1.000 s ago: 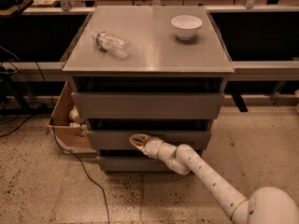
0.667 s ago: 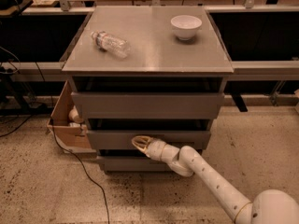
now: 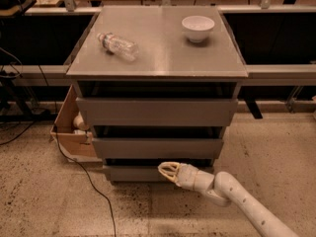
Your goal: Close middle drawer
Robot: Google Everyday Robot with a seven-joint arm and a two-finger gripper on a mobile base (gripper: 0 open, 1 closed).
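The grey cabinet has three drawers. The middle drawer (image 3: 157,148) shows its plain flat grey front, set back a little from the top drawer (image 3: 155,111) above it, with a dark gap over it. My gripper (image 3: 167,170) is a little way out in front of the middle drawer. It looks shut and empty, and points left. My white arm (image 3: 237,196) reaches in from the lower right.
A plastic bottle (image 3: 118,45) lies on the cabinet top (image 3: 158,58), and a white bowl (image 3: 198,27) stands there too. A cardboard box (image 3: 69,132) sits on the floor to the cabinet's left, and a black cable (image 3: 94,186) runs across the floor.
My gripper has drawn back from the middle drawer's front and shifted a little right. The drawer fronts look unchanged.
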